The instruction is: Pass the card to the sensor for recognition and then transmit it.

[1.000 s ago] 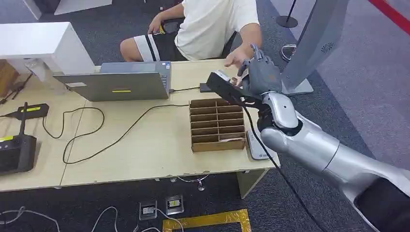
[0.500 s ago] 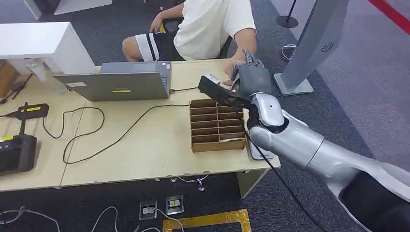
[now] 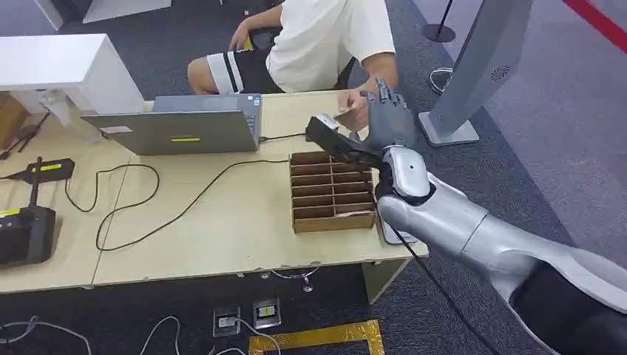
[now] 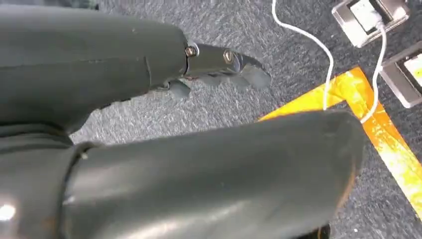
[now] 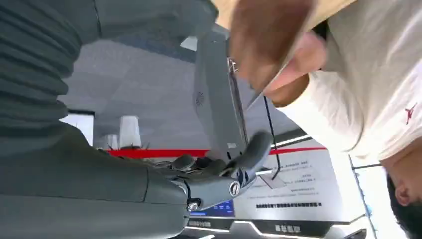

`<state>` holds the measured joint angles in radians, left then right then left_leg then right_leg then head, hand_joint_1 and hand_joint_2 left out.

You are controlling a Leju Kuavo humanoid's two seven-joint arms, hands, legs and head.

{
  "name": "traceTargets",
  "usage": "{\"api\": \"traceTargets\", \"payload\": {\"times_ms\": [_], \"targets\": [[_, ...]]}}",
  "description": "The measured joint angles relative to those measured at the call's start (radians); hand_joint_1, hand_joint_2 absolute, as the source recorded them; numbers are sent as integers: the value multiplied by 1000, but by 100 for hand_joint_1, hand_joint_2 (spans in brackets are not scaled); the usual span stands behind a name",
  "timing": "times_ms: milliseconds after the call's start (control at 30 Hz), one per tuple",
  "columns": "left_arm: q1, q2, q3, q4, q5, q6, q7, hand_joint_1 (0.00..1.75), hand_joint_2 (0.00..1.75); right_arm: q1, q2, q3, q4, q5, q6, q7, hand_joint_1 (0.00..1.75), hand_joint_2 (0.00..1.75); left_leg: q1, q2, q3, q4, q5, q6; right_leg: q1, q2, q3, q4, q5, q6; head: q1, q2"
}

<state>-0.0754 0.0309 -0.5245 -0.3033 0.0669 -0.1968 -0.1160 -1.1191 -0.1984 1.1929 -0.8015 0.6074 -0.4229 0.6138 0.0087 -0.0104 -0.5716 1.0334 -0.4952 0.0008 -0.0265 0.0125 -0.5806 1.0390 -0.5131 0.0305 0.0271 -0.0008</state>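
1. Tan card (image 3: 341, 112): a thin piece pinched in a person's hand (image 3: 358, 102) above the far edge of the worktop (image 3: 244, 222). It sits just beside the right robot hand (image 3: 388, 115), on the laptop's side of it. Whether the card touches the robot's fingers cannot be told.
2. The right robot hand is raised over the worktop's far right corner at the end of the silver arm, with its fingers upright. In the right wrist view its fingers (image 5: 249, 152) are spread apart with nothing between them, and the person's hand is close in front of them.
3. The left robot hand (image 4: 219, 62) hangs low over grey carpet. Its thumb and dark fingers are apart and it grasps nothing.
4. A brown cardboard divider box (image 3: 330, 194) stands on the worktop under the right forearm, with its slots in two columns.
5. A white flat device (image 3: 389, 231) lies just beside the box at the worktop's right edge, partly hidden by the arm.
6. A grey laptop (image 3: 177, 129) sits to the left, with black cables trailing across the wood.
7. Yellow tape (image 4: 380, 129) and floor sockets (image 4: 366, 17) are on the carpet below the left robot hand.
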Motion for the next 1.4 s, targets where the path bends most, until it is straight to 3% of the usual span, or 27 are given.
{"api": "traceTargets", "payload": {"times_ms": [200, 333, 467, 600, 733, 933, 1400], "targets": [[3, -5, 1, 0, -33, 0, 0, 0, 0, 29, -4, -34, -34, -94, -133, -88, 0, 175, 0, 0, 0, 0, 0, 0, 0, 0, 0, 0, 0, 0, 0, 0], [5, -6, 2, 0, -36, 0, 0, 0, 0, 46, -14, -55, -79, -109, -145, -106, 0, 175, 0, 0, 0, 0, 0, 0, 0, 0, 0, 0, 0, 0, 0, 0], [6, -6, 2, 0, -34, 0, 0, 0, 0, 77, -25, -83, -131, -202, -156, -152, 0, 175, 0, 0, 1, 0, 0, 0, 0, 0, 0, 0, 0, 0, 0, 0], [9, -6, 3, 0, -27, 0, -15, 0, 0, 115, -42, -89, -213, -251, -95, -222, 0, 175, 0, 0, 1, 0, 0, 0, 0, 0, 0, 0, 0, 0, 0, 0], [13, -6, 6, 0, -25, 0, -25, 0, 0, 133, -55, -89, -271, -258, -65, -241, 0, 175, 0, 0, 1, 0, 0, 0, 0, 0, 0, 0, 0, 0, 0, 0], [18, -6, 19, 0, -35, 0, -49, 0, 0, 171, -77, -70, -359, -223, 44, -277, 0, 175, 0, 0, 1, 0, 0, 0, 0, 0, 0, 0, 0, 0, 0, 0], [26, -7, 29, -5, -9, 0, -40, 0, 0, 273, -137, 0, -414, -66, 239, -203, 0, 175, 0, 0, 1, 0, 0, 0, 0, 0, 0, -1, 0, 0, 0, 0]]}}
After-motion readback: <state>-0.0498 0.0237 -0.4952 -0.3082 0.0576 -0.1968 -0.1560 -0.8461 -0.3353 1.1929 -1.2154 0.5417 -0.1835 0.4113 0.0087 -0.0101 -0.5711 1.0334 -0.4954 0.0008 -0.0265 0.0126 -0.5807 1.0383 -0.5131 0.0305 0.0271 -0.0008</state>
